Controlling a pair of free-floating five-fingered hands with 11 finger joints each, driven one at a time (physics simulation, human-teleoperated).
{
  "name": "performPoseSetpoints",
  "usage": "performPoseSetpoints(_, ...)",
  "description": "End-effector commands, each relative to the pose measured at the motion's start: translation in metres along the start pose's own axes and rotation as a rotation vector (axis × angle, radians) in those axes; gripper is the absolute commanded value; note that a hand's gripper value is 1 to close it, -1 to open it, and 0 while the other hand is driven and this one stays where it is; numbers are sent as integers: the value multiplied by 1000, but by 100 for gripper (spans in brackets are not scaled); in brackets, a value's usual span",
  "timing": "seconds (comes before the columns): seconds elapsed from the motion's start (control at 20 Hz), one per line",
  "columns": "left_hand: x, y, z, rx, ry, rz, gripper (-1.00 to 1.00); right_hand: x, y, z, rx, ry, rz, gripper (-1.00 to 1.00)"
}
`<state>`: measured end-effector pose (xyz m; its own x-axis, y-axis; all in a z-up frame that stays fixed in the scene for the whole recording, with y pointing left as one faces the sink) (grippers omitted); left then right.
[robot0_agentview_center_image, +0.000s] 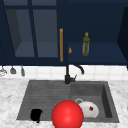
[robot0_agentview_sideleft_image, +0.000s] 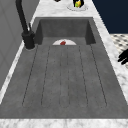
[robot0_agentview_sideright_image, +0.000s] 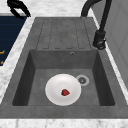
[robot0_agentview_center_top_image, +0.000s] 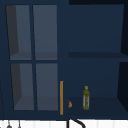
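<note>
My left hand (robot0_agentview_center_image: 36, 115) floats at the front left corner of the sink, over the front edge of the ribbed drainboard (robot0_agentview_center_image: 45, 97). Its fingers look relaxed and hold nothing. The same hand (robot0_agentview_sideleft_image: 123, 57) shows at the counter's front edge in the left side view, and the hand (robot0_agentview_sideright_image: 17, 8) sits top left in the right side view. A white plate (robot0_agentview_sideright_image: 60, 86) lies in the sink basin (robot0_agentview_center_image: 105, 92) with a small red piece (robot0_agentview_sideright_image: 65, 92) on it. A big red ball (robot0_agentview_center_image: 67, 115) overlaps the sink's front edge and the plate (robot0_agentview_center_image: 88, 111) in the front view.
A black faucet (robot0_agentview_center_image: 67, 77) stands behind the sink. In the dark blue wall cabinet above, a green bottle (robot0_agentview_center_image: 86, 44) and a small orange thing (robot0_agentview_center_image: 70, 50) stand on the open right shelf, beside a glass door with an orange handle (robot0_agentview_center_image: 61, 45). Utensils (robot0_agentview_center_image: 12, 70) hang at left.
</note>
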<state>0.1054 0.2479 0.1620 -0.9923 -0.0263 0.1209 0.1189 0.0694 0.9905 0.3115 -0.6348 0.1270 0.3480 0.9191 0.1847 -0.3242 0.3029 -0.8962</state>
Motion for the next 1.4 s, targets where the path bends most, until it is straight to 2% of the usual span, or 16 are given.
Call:
performPoseSetpoints(0.0,0,0,0,0,0,0,0,-1,-1,-2,6,-65,102,100)
performPoseSetpoints(0.25,0,0,0,0,0,0,0,-5,17,-22,-3,-72,102,100)
performPoseSetpoints(0.35,0,0,0,0,0,0,0,-3,24,-32,3,-56,125,100)
performPoseSetpoints(0.45,0,0,0,0,0,0,0,1,25,-40,47,-45,146,100)
performPoseSetpoints(0.65,0,0,0,0,0,0,0,2,22,-46,87,-40,157,100)
performPoseSetpoints(0.7,0,0,0,0,0,0,0,2,22,-46,96,-45,159,-100)
performPoseSetpoints(0.8,0,0,0,0,0,0,0,2,5,-30,137,-70,164,-100)
performPoseSetpoints(0.85,0,0,0,0,0,0,0,8,-1,-23,134,-22,124,-100)
performPoseSetpoints(0.9,0,0,0,0,0,0,0,3,-7,-13,72,-32,156,-100)
performPoseSetpoints(0.95,0,0,0,0,0,0,0,2,-13,-2,15,-9,186,-100)
performPoseSetpoints(1.05,0,0,0,0,0,0,0,10,-30,-6,-64,27,188,-100)
performPoseSetpoints(1.1,0,0,0,0,0,0,0,16,-33,-6,-69,28,221,-100)
performPoseSetpoints(1.15,0,0,0,0,0,0,0,11,-41,-1,-88,40,207,-100)
performPoseSetpoints(1.35,0,0,0,0,0,0,0,27,-53,9,-142,76,225,-100)
